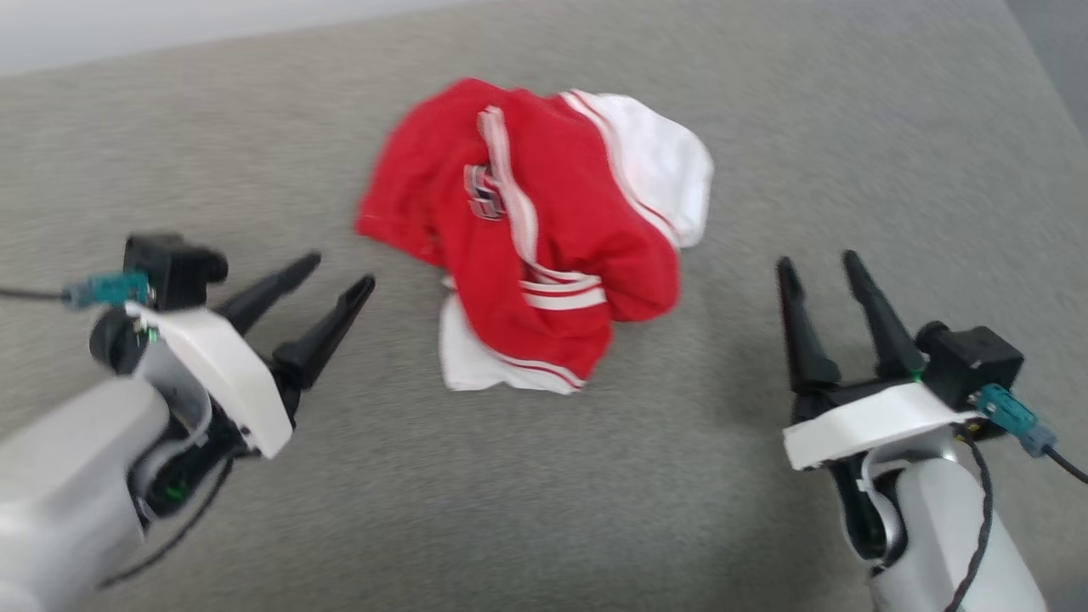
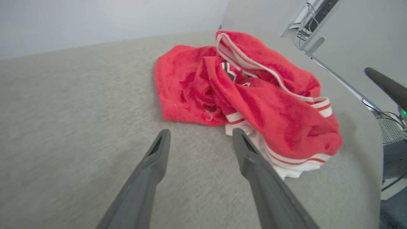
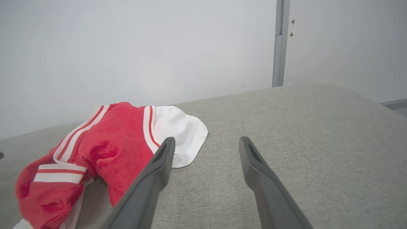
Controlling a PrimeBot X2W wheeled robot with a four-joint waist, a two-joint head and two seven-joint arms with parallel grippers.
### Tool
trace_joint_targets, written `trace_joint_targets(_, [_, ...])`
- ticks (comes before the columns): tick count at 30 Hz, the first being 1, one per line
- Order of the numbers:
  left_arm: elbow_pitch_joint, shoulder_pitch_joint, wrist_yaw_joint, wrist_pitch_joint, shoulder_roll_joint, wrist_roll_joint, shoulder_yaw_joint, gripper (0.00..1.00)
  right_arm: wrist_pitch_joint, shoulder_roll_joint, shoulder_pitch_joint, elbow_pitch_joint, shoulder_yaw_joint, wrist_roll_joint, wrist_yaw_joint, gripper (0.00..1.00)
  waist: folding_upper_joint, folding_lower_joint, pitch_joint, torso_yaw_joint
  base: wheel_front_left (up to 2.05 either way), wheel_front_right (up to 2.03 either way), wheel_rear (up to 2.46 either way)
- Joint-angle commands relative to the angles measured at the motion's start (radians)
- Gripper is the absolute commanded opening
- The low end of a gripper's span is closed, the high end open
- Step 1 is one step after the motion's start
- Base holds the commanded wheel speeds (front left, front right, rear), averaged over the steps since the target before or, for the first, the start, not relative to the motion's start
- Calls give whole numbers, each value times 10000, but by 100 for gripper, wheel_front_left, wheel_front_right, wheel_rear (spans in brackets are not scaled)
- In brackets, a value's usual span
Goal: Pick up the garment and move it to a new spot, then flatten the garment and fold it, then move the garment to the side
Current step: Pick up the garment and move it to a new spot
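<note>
Grey woven fabric [image 1: 544, 510] covers the broad surface, with a pale wall [image 3: 127, 47] behind it. On it the garment [image 1: 544, 238] lies crumpled, a red heap with white sleeve ends and striped trim (a scrap of dark lettering peeks from one fold). It sits between the two grippers, ahead of their fingertips. The left gripper [image 1: 342, 267] has its fingers spread with nothing between them; the shirt's lower white edge lies near its tips, just to their right, not touching. The right gripper [image 1: 816, 259] is likewise spread and empty, the garment off to its left and apart.
</note>
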Motion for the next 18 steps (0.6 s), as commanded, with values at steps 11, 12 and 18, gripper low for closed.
trace_joint_targets(11, [1734, 3887, 25, -154, -2062, 2056, 5016, 100, -24, -20, 1027, 271, -1900, -1591, 1, 100, 0, 0, -1682, 2314, 0, 0, 0])
trace_joint_targets(12, [1773, 4299, 25, -154, -2262, 2484, 5537, 100, -24, -23, 1153, 246, -2073, -1706, 1, 100, 0, 0, -1784, 2437, 0, 0, 0])
trace_joint_targets(18, [1280, 6524, 25, -155, -3291, 4974, 8870, 100, -24, -23, 1738, -9, -2555, -2061, 1, 100, 0, 0, -2282, 2682, 0, 0, 0])
